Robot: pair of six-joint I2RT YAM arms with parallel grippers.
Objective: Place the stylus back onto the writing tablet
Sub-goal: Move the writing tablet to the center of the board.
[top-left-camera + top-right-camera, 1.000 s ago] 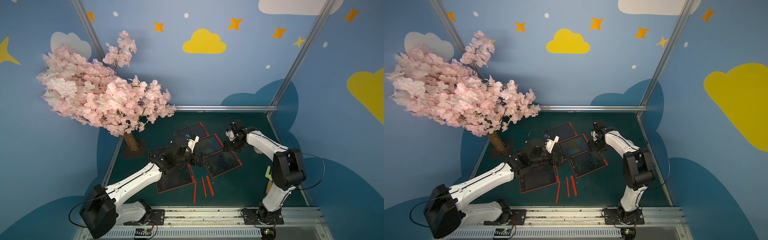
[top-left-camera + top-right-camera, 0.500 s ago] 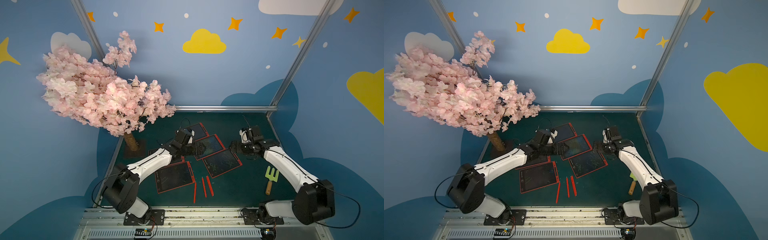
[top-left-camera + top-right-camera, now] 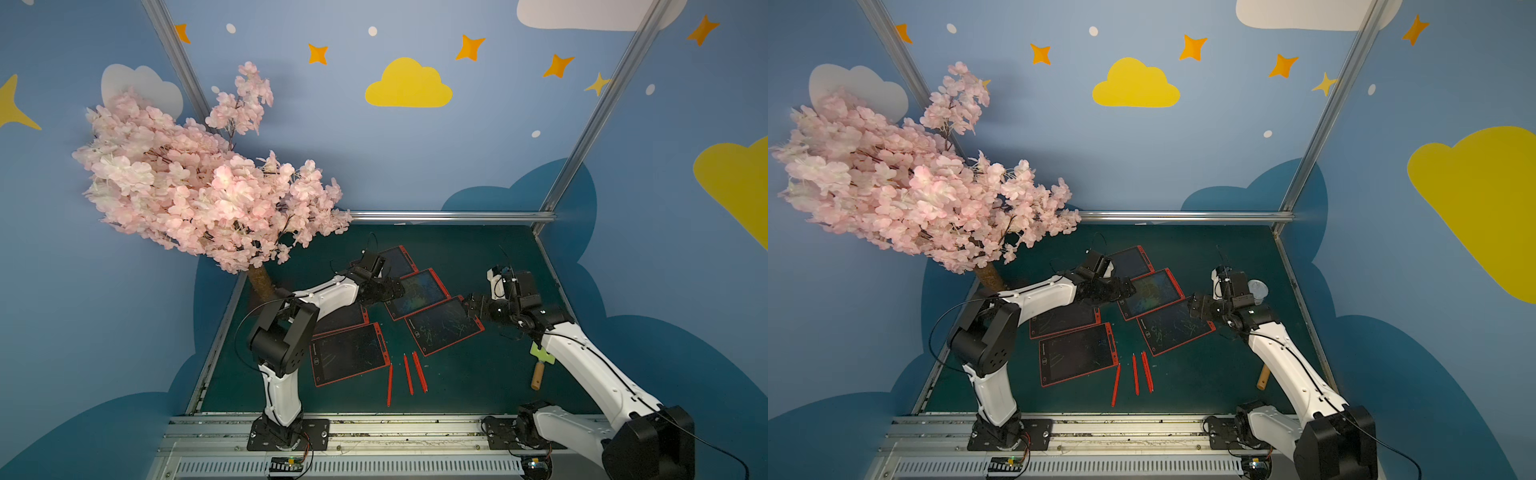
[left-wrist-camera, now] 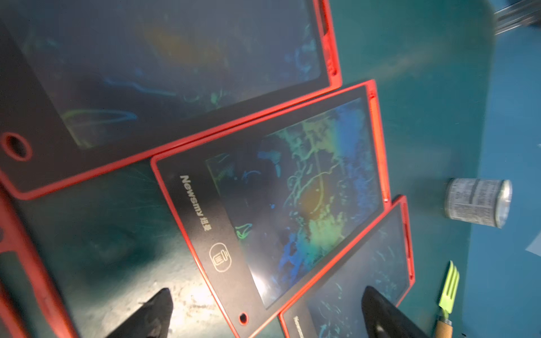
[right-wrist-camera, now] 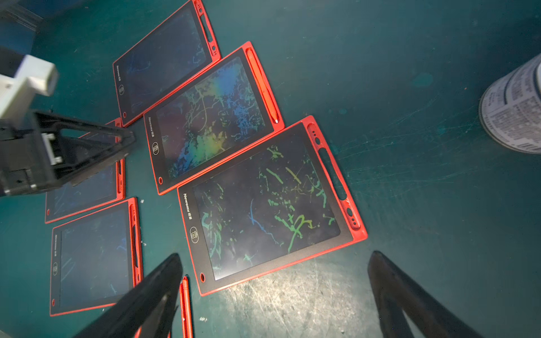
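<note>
**A:** Which slot is filled?
**B:** The middle tablet [image 5: 210, 117] carries a stylus [image 5: 262, 85] in its side slot. Three loose styluses [image 3: 408, 374] lie on the surface [image 3: 478, 374], just beside the front tablet [image 3: 349, 353] and near the front edge.
**A:** And the can [image 4: 477, 202]?
**B:** I can't make out its inside. It sits apart from the middle tablet, with bare surface between them.
**A:** The hands?
**B:** The left hand [image 4: 266, 289] and the right hand [image 5: 275, 253] both hover with fingers spread wide, gripping nothing.
</note>
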